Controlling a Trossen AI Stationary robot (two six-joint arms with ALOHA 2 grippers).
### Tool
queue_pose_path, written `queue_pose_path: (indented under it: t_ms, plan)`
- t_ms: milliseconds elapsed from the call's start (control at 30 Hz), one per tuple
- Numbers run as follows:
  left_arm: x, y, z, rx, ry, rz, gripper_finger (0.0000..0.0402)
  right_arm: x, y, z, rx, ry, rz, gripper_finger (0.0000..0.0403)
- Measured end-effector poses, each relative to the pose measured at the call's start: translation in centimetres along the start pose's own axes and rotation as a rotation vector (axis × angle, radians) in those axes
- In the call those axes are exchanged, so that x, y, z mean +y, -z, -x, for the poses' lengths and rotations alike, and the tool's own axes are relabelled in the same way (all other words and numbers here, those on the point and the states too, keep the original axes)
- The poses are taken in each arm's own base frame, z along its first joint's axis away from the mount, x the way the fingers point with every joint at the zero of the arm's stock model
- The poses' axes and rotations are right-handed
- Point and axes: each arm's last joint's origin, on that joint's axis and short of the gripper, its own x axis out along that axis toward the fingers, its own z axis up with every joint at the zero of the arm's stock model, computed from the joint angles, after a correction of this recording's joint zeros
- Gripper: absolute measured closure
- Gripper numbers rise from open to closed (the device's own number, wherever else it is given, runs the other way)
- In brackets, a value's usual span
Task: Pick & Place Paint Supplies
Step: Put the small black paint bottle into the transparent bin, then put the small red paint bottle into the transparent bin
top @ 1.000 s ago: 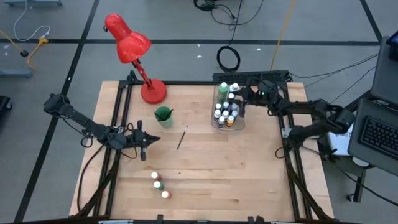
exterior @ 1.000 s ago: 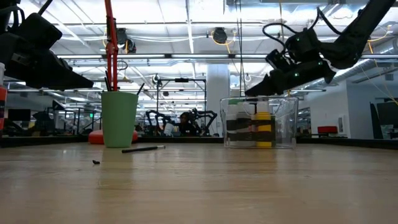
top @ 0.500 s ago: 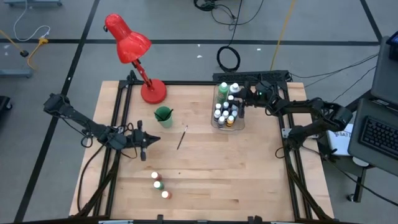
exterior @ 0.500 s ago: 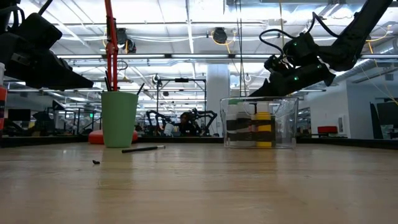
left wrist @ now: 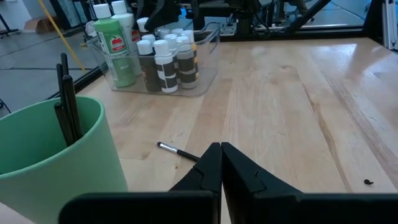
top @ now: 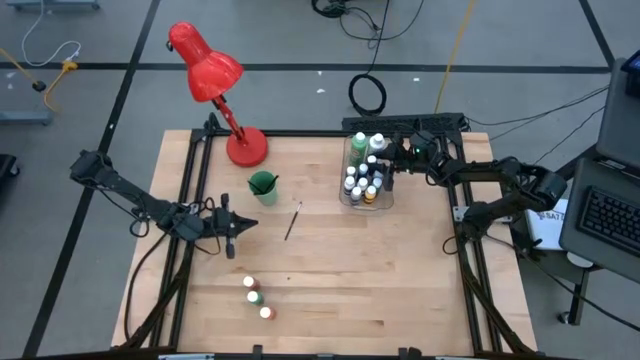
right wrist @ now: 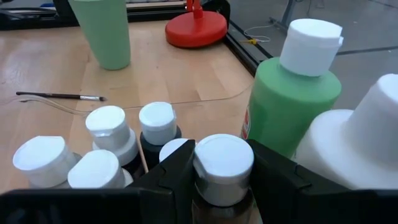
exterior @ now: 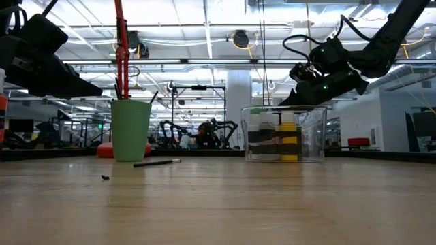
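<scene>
**Paint bottle between the right pincer's fingers over the bin**

Bottles fill most of the clear plastic bin (top: 364, 172) in the upper right of the high view: small white-capped paint bottles (right wrist: 109, 129) packed together, with the green bottle (right wrist: 287, 94) and the white bottle (right wrist: 364, 140) at one end. The right pincer (top: 392, 161) hangs at the bin's edge, and its wrist view shows a white-capped bottle (right wrist: 222, 163) sitting between its two dark fingers (right wrist: 171, 171), the fingers narrowed on either side of its cap; whether they press it cannot be told.

Three more small bottles (top: 254, 297) stand in a short row at the lower centre of the table (top: 400, 280). One loose paintbrush (top: 292, 221) lies flat mid-table, just below and right of the green cup (top: 263, 186), which holds other dark brushes (left wrist: 67, 99) upright. A red lamp (top: 215, 85) sits at the upper left of the table.

The left pincer (top: 237, 224) waits at the left of the high view, fingers pressed together with nothing in them.
</scene>
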Motion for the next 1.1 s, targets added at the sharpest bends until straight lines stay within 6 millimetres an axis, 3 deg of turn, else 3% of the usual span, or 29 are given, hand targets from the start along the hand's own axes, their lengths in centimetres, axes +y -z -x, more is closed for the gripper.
queue_pose_path:
  t_ms: [400,567,733,867,933,1100]
  plan:
    - [0.0,0.0,0.0,-0.001,0.000,0.000,0.0394,0.0,0.2,0.0,0.022,-0.004,-0.009,0.0228]
    - [0.0,-0.1,0.0,-0.007,0.000,0.002,0.0394,0.0,-1.4,0.6,-0.088,0.016,0.041,0.0221]
    - [0.0,-0.3,0.0,-0.025,0.002,0.007,0.0394,1.3,-5.2,3.9,-0.281,-0.018,0.131,0.0221]
    - [0.0,-0.3,0.0,-0.027,0.002,0.016,0.0394,3.5,-7.5,8.3,-0.412,-0.293,0.188,0.0233]
    - [0.0,-0.3,0.0,-0.028,0.003,0.035,0.0394,4.7,-7.4,10.3,-0.467,-0.386,0.234,0.0250]
    - [0.0,-0.3,0.0,-0.026,0.004,0.094,0.0394,5.2,-5.0,13.2,-0.527,-0.283,0.250,0.0319]
